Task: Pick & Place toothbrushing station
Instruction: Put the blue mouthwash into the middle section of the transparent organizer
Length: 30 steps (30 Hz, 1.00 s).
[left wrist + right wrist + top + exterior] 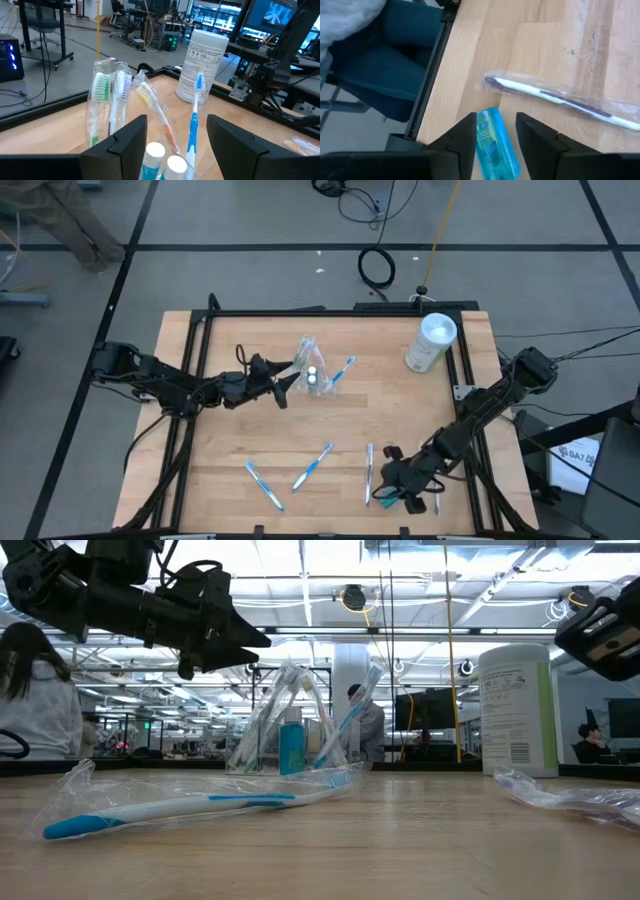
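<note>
The clear toothbrushing station (316,374) stands upright on the table's far middle, holding several toothbrushes and two white-capped bottles (156,151). It also shows in the low view (296,725). My left gripper (287,383) is open, just left of the station and raised above the table (250,640). Its fingers (127,142) stop just short of the bottle caps without touching. My right gripper (392,485) is at the near right, part open above a small blue bottle (492,145). My right gripper does not hold the blue bottle. The bottle lies below the fingertips. It lies on the wood, near the table's edge.
A white canister (432,343) stands at the far right. Wrapped toothbrushes lie near the front: two blue ones (313,466) (265,485) and a white one (369,473). Another wrapped one (555,97) lies just beyond my right gripper. A black frame (196,345) runs around the table.
</note>
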Available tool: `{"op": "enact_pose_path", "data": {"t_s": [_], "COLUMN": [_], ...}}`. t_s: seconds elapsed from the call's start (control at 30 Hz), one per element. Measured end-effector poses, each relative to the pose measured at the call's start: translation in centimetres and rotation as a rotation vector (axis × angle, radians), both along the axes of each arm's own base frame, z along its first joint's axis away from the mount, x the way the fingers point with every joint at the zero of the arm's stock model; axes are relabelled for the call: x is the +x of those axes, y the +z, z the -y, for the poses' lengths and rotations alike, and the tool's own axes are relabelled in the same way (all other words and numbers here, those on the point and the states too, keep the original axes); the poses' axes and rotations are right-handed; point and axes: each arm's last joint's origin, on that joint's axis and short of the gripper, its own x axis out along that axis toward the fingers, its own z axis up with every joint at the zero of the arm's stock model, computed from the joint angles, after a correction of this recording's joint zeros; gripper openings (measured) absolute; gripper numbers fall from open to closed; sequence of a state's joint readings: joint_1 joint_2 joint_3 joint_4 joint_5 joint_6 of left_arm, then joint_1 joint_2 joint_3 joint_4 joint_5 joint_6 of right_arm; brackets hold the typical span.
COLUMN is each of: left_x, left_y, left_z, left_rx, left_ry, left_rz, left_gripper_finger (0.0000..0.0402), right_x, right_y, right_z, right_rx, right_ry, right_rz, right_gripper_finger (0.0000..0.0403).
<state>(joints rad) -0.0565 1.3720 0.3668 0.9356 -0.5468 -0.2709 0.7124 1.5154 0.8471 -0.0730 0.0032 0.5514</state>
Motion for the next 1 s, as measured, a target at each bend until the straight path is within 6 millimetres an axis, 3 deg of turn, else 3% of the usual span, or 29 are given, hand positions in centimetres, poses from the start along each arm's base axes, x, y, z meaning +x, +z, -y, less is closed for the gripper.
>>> {"op": "enact_pose_path", "data": {"t_s": [0.37, 0.73, 1.0], "left_x": [0.0, 0.0, 0.0], "left_y": [0.0, -0.1, -0.1], "left_z": [0.0, 0.0, 0.0], "left_rx": [-0.024, -0.019, -0.018], "left_ry": [0.002, 0.002, 0.004], "left_rz": [0.009, 0.004, 0.004], "left_gripper_finger": [0.0214, 0.0214, 0.0214], "right_x": [-1.1, -4.2, -4.6], "right_y": [-0.5, -3.7, -4.6], "right_z": [-0.3, 0.2, 0.7], "right_rx": [-0.092, -0.188, -0.224], "right_ry": [0.059, 0.117, 0.18], "right_rz": [-0.029, -0.134, -0.059], "right_gripper_finger": [0.0196, 0.0184, 0.0169]}}
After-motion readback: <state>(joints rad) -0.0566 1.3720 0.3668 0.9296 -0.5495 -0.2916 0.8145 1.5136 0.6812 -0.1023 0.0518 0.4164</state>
